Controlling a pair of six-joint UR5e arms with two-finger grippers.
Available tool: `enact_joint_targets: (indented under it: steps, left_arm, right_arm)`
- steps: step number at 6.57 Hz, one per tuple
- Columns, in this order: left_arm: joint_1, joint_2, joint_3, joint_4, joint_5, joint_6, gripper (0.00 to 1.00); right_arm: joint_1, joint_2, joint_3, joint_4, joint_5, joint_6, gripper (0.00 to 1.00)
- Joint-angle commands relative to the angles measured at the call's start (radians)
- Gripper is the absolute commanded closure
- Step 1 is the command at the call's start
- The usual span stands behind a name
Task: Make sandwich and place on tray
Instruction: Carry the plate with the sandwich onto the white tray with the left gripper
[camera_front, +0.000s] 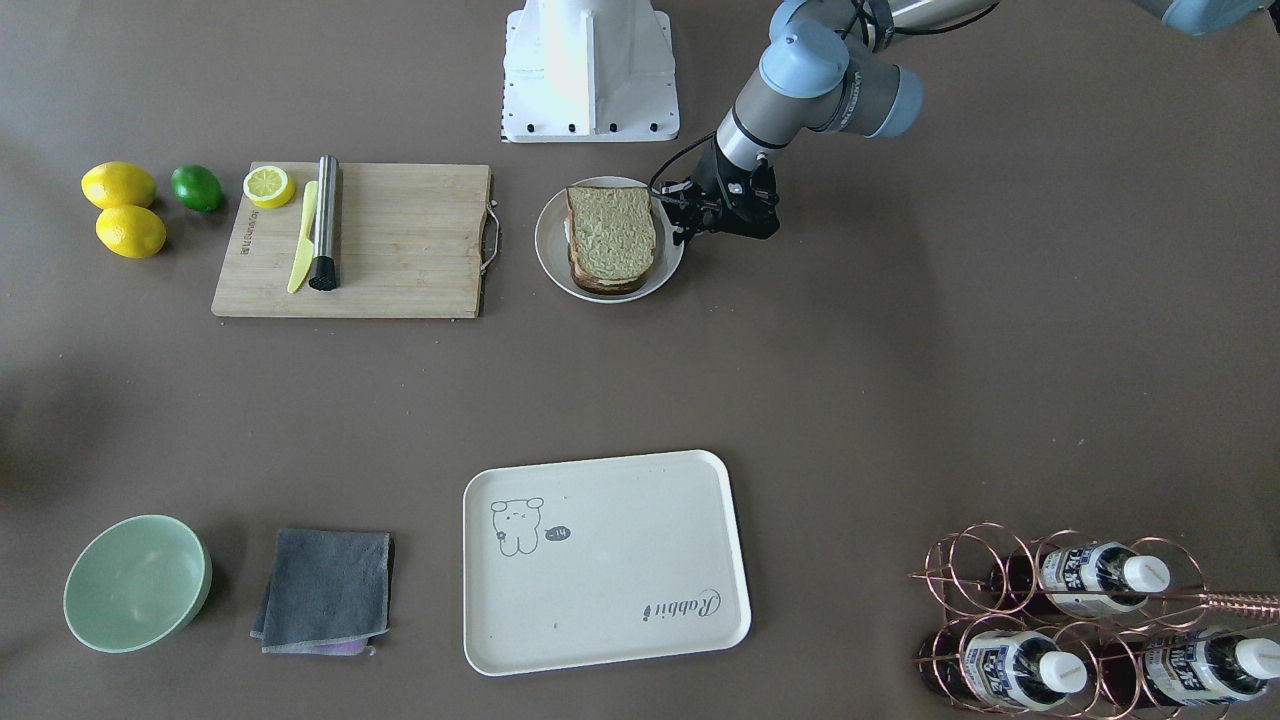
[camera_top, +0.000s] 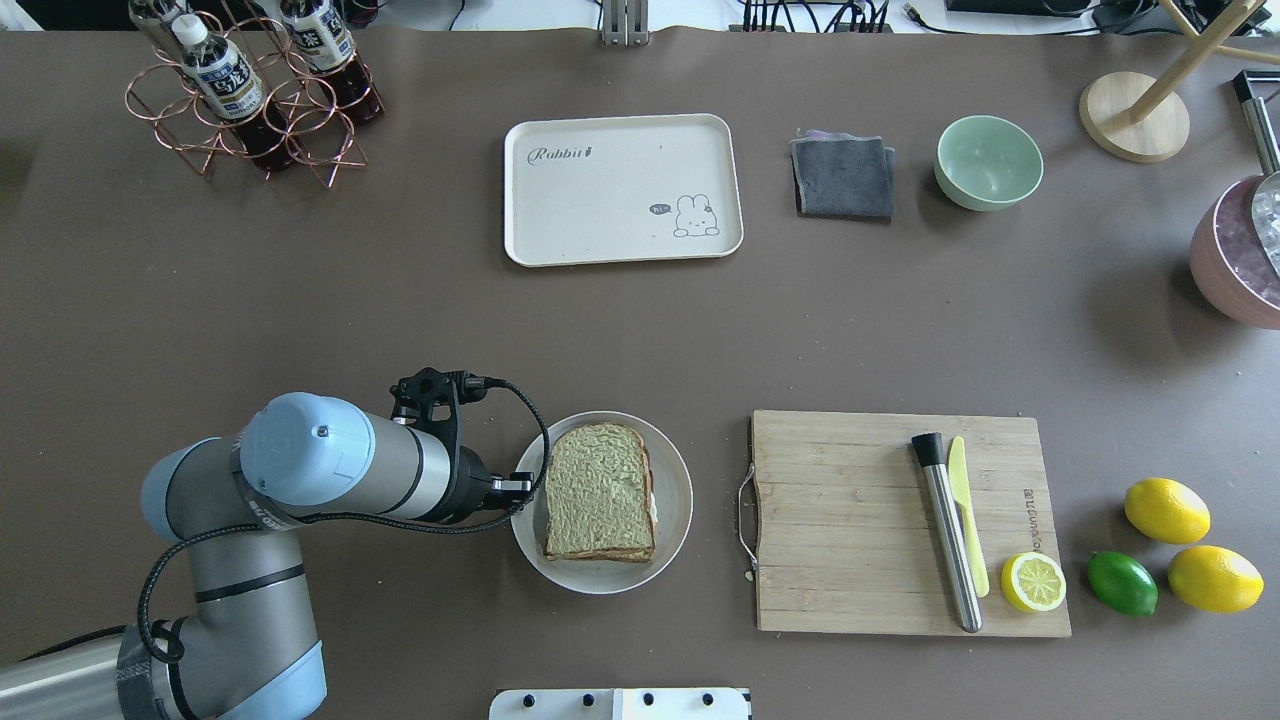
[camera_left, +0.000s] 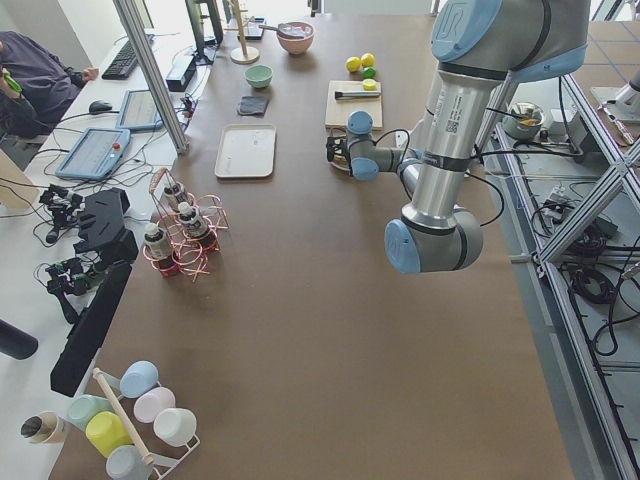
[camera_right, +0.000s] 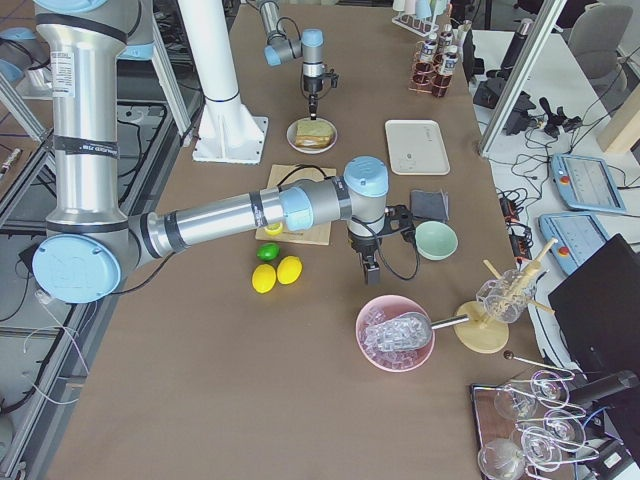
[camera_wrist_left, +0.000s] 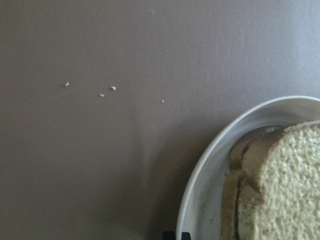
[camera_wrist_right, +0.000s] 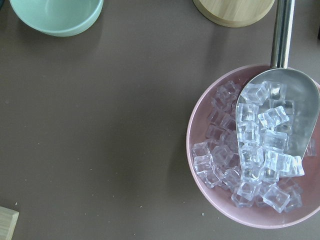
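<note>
The sandwich (camera_top: 598, 490) sits stacked on the round white plate (camera_top: 680, 470) near the robot's side of the table (camera_top: 400, 320), top slice squarely over the lower one. Assembly looks done, so the step in hand is probably the transfer. The tray (camera_top: 620, 190) lies bare, well apart on the table's far side.

The left gripper (camera_top: 520, 487) hangs low, gripping the plate's rim. Its fingers are closed. The next move calls for a steady hold on the plate that keeps both slices and the filling from sliding, and a carry across to the tray. The rim is the handhold.

The cutting board (camera_top: 850, 520) lies just beside the plate. The grey cloth (camera_top: 843, 177) and bottle rack (camera_top: 250, 90) flank the tray.

The right gripper (camera_right: 371, 268) hovers far off near the ice bowl (camera_right: 395, 333), and the state of its fingers cannot be told.
</note>
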Motion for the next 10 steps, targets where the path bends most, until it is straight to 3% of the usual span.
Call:
enact_joint_targets:
  steps: [1, 4, 6, 10]
  left_arm:
    - [-0.086, -0.027, -0.001, 0.008, -0.061, 0.002, 1.00]
    - [-0.259, -0.112, 0.061, 0.010, -0.182, 0.080, 1.00]
    - [-0.357, -0.254, 0.239, 0.010, -0.230, 0.111, 1.00]
    - [-0.465, -0.513, 0.624, -0.004, -0.225, 0.152, 1.00]
  right_arm:
    - [0.000, 0.000, -0.004, 0.000, -0.002, 0.000, 0.00]
    - [0.000, 0.000, -0.012, 0.002, -0.002, 0.000, 0.00]
    - [0.000, -0.001, -0.015, 0.002, 0.000, 0.000, 0.00]
    - [0.000, -0.003, -0.016, 0.002, 0.000, -0.002, 0.00]
